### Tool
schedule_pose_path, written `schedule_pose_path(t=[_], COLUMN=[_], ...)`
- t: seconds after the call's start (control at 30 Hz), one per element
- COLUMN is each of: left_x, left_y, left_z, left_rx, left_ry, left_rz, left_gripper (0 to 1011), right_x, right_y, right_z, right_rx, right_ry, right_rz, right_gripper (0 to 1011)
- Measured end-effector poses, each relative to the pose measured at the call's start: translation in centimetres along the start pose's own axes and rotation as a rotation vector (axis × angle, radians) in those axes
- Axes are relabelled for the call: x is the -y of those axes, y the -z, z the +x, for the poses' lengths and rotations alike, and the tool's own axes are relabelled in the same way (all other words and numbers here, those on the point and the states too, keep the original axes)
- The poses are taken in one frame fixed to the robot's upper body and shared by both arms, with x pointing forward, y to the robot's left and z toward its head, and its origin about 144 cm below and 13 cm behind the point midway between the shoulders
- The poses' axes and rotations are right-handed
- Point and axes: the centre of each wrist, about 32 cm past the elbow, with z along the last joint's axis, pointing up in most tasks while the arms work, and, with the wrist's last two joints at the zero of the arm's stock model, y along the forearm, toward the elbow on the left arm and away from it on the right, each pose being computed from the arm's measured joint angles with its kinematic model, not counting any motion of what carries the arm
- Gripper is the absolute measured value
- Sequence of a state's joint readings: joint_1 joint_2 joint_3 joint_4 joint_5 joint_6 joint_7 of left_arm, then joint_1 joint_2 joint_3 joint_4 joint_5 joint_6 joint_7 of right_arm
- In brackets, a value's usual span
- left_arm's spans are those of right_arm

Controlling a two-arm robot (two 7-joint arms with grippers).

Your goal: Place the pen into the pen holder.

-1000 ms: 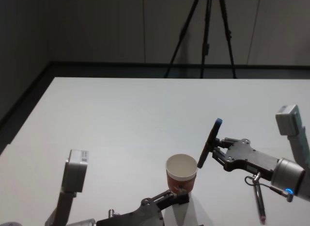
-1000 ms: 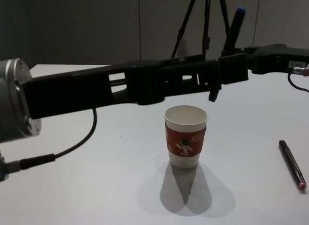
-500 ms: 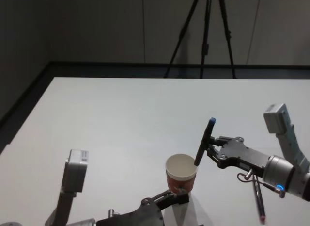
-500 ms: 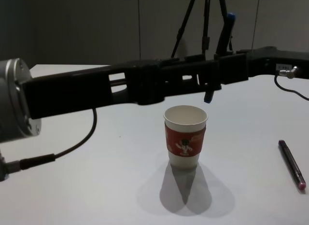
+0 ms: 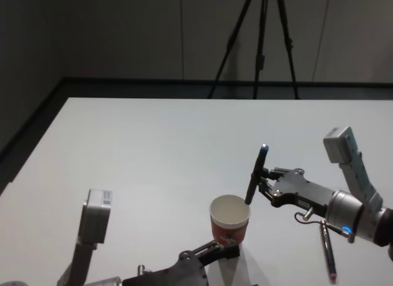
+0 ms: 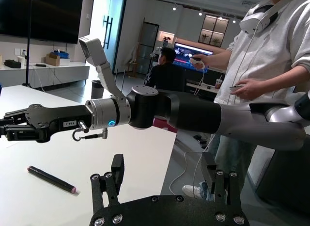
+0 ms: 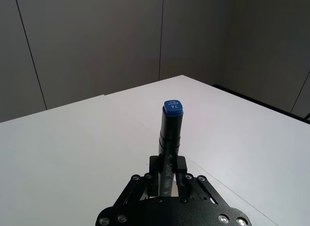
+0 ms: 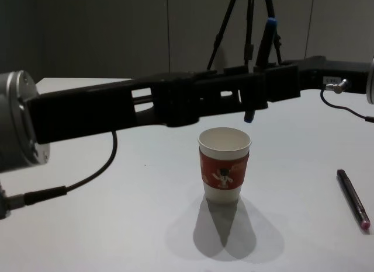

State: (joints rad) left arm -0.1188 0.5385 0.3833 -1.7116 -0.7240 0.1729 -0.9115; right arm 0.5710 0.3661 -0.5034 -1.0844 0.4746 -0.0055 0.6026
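Blue-capped pen (image 5: pixel 255 175) in right pincer (image 5: pixel 263 183) — above pen holder (image 5: pixel 229 222)

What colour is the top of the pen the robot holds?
Blue. The pen shows it best in the right wrist view.

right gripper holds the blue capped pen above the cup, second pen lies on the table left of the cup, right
No: the chest view shows the second pen lying right of the cup. The right gripper does hold the blue-capped pen above it.
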Motion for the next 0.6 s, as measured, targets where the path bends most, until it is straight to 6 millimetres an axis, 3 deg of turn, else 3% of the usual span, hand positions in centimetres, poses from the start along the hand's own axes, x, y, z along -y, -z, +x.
schedule_pose_path(t=[0.6], left_x=[0.0], left_y=[0.0], left_z=[0.0], left_rx=[0.000], left_ry=[0.000], left_rz=[0.000], left_gripper=[1001], right_x=[-1.8], right_y=[0.1], right_z=[0.1], right_rx=[0.007], right_ry=[-0.002], right_rz=[-0.020], right_gripper=[209])
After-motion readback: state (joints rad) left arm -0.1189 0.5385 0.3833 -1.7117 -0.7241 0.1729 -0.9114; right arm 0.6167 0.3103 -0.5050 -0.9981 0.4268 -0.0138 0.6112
